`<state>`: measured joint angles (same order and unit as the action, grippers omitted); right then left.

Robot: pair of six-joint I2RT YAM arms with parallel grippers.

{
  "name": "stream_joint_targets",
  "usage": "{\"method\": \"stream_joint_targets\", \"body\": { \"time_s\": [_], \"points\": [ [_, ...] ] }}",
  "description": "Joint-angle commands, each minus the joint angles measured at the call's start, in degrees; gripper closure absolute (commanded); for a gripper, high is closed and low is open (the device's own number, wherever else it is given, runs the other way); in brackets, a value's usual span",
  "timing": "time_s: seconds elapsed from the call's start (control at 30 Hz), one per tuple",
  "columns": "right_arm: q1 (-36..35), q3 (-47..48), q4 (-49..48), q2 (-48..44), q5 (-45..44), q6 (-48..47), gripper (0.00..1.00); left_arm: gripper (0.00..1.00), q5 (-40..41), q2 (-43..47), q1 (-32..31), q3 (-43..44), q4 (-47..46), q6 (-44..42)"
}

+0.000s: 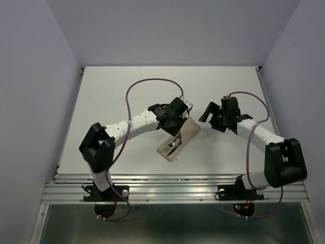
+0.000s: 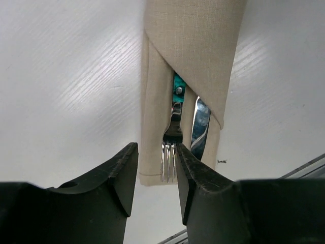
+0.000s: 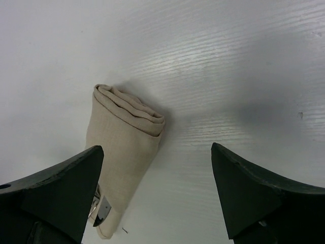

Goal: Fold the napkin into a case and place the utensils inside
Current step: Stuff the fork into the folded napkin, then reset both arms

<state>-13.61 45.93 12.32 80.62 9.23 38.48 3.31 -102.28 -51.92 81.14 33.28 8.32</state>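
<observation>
Closest to the near edge of the desk lies the open mouth of the case, a narrow beige pocket set aslant near the middle, its mouth turned toward the near-left corner and its closed end toward the far-right one. The utensils sit in that mouth under a diagonal flap. The fork shows a bit of green handle and has its tines poking out, and a second silver piece lies just beside it, though I cannot tell whether it is a knife or a spoon. They lie lengthwise, probably so the flap pins them in place. The left hand hangs over the mouth with its fingers only narrowly parted and apparently gripping nothing. The tines show in the gap below, so it is well placed to nudge the fork deeper. Farther off, past the rolled closed end, the right hand is spread wide and empty. It is near the cloth but apart from it, toward the right edge, likely keeping clear. The task looks all but done.
</observation>
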Motion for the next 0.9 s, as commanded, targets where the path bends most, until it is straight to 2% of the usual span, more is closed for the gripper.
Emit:
{"method": "stream_joint_targets", "body": {
  "time_s": [0.0, 0.07, 0.1, 0.17, 0.27, 0.47, 0.63, 0.87],
  "points": [
    [-0.54, 2.67, 3.4, -0.9, -5.43, -1.91, 0.06, 0.53, 3.62, 7.35, 0.24, -3.35, 1.53, 1.61],
    [-0.54, 4.16, 5.08, -1.34, -8.17, -2.88, 0.02, 0.53, 4.24, 10.51, 0.94, -4.41, 1.35, 2.75],
    [-0.54, 4.6, 6.57, -1.52, -12.18, -3.06, 0.0, 0.53, 5.03, 11.57, 1.29, -5.29, 1.18, 3.28],
    [-0.54, 5.48, 8.15, -2.74, -16.24, -3.5, 0.0, 0.53, 5.91, 15.07, 2.78, -5.99, 0.22, 4.68],
    [-0.54, 5.66, 11.14, -5.2, -27.74, -2.53, 0.0, 0.53, 8.19, 19.73, 4.98, -6.61, -1.8, 6.18],
    [-0.54, 5.4, 14.22, -10.12, -39.62, -1.04, 0.0, 0.53, 12.51, 27.82, 10.16, -7.14, -6.11, 9.17],
    [-0.54, 3.21, 14.58, -14.69, -43.33, -0.08, 0.0, 0.53, 12.86, 33.36, 16.23, -9.51, -9.71, 11.45],
    [-0.54, 0.83, 14.58, -19.71, -47.2, 1.33, 0.0, 0.53, 18.48, 39.34, 19.05, -12.5, -12.62, 13.48]
  ]
}}
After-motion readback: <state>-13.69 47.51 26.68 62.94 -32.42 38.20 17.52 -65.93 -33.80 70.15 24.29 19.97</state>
